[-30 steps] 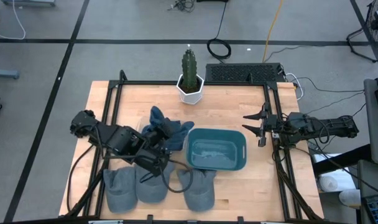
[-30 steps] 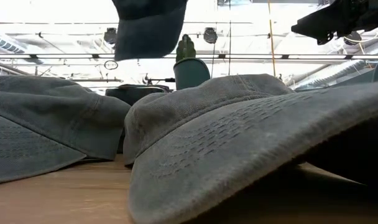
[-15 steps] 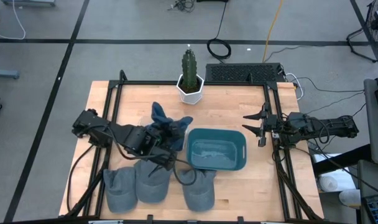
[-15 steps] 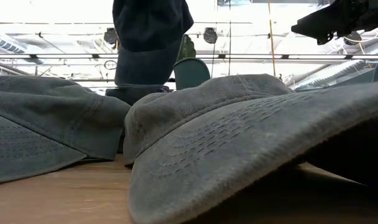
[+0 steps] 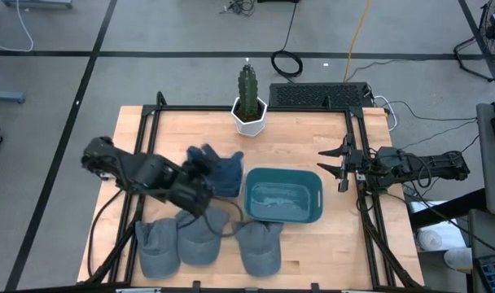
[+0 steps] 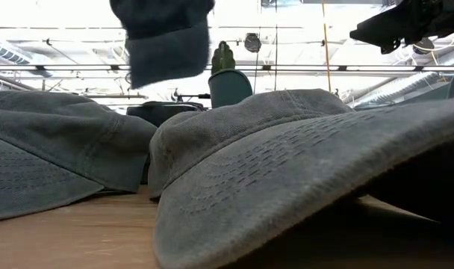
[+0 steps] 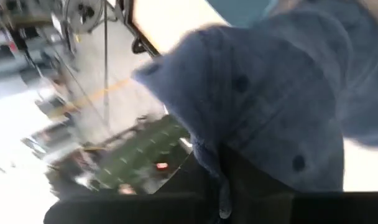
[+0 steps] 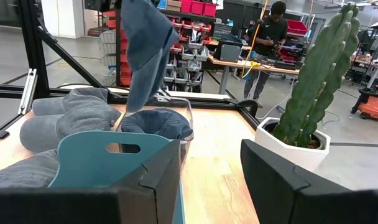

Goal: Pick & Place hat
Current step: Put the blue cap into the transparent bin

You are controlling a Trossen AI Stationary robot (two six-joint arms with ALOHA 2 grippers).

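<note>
A dark blue hat [image 5: 223, 172] hangs in the air from my left gripper [image 5: 200, 168], just left of the teal bin [image 5: 313, 213]. The low view shows the blue hat [image 6: 163, 41] high above the tabletop, and in the right wrist view the blue hat [image 8: 144, 53] dangles beyond the bin [image 8: 83, 163]. It fills the left wrist view as blue cloth [image 7: 270, 106]. My right gripper [image 5: 332, 163] waits open at the table's right side, right of the bin. My left gripper is shut on the dark blue hat, with a gathered fold of its cloth [image 7: 217, 177] running down between the fingers. The hat is lifted clear of the table, crumpled and slack, and hangs below the gripper. Which part of the hat the fold belongs to cannot be told.
Three grey hats [image 5: 200, 242] lie in a row along the table's near edge and fill the low view [image 6: 302, 172]. A potted cactus [image 5: 247, 102] stands at the far edge. Something rounded and dark blue [image 8: 158, 123] sits beyond the bin. A person [image 8: 273, 31] works in the room behind.
My left gripper has moved from above the grey hats toward the far edge, then toward the table's left edge, carrying the blue hat. The hat has swung and turned about under it, dipping lower, then rising and shifting left in the low view.
</note>
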